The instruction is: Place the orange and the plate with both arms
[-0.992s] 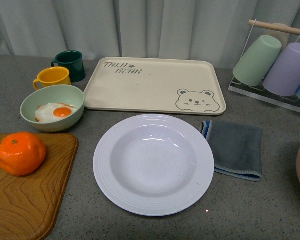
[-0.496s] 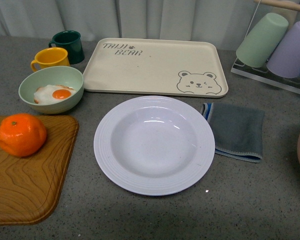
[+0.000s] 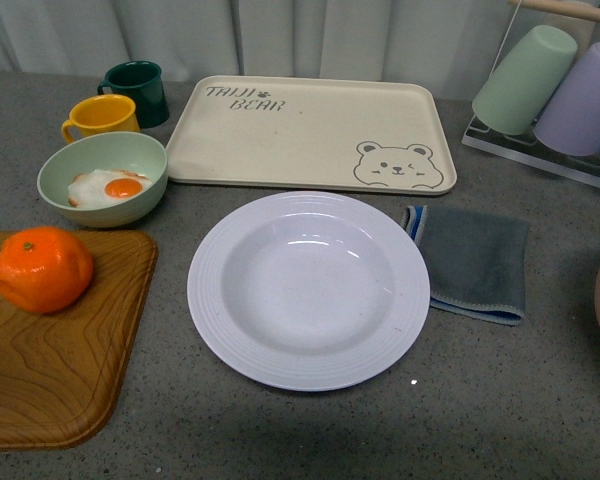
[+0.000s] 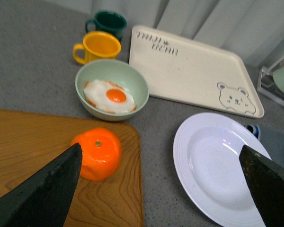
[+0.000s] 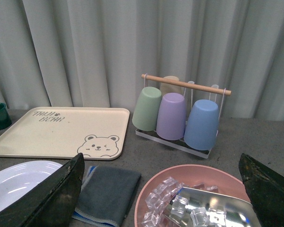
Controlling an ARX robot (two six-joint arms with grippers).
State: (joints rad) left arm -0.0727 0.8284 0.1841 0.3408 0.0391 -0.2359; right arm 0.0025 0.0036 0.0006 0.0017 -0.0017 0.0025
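Observation:
The orange lies on a wooden board at the front left. The white ridged plate rests empty on the grey table in the middle. Neither gripper shows in the front view. In the left wrist view my left gripper is open, above the strip of table between the orange and the plate, touching neither. My right gripper is open too, hovering over a pink bowl of ice cubes, with an edge of the plate off to one side.
A pale green bowl with a fried egg, a yellow mug and a dark green mug stand at the back left. A cream bear tray lies behind the plate, a grey cloth right of it. A rack of cups stands at the back right.
The front view tilted downward a second ago, so more of the near table shows. Orange, plate and the other things have stayed where they were.

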